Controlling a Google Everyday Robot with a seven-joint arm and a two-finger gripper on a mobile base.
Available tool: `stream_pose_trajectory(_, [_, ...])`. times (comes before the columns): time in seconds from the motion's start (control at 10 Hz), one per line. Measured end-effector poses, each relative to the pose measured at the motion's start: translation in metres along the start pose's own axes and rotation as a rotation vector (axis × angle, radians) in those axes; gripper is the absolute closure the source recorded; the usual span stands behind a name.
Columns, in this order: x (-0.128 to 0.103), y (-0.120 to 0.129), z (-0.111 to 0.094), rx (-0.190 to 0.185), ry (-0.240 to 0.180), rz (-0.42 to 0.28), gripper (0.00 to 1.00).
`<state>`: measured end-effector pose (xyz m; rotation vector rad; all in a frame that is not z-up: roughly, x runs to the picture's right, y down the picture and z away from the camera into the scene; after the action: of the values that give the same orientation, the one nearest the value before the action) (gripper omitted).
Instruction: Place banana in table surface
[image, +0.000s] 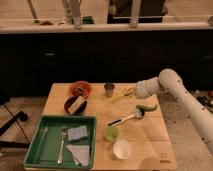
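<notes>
In your single camera view, the gripper (129, 91) is well above the table surface (150, 142), just right of one metal cup (109, 90). One banana (119, 97) is at its tip. You cannot tell whether it holds the fruit. There is also one green tray (60, 118).

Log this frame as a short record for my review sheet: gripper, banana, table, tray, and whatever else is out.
gripper: at the end of the white arm, well above the table's far right part
banana: pale yellow, at the gripper's tip, right of the metal cup; held or resting, cannot tell
table surface: light wood
green tray: near left corner, holding fork, blue sponge, napkin
other items: orange bowl, dark bowl, green curved piece, black-and-white-handled utensil, green cup, white cup
</notes>
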<state>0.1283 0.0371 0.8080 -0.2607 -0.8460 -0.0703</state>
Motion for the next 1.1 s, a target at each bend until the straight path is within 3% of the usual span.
stream_pose_trajectory(0.5, [0.016,0.005,0.002,0.030,-0.048,0.058,1.00])
stream_pose_trajectory(1.1, [0.031,0.016,0.021,-0.023,-0.064,0.107,1.00])
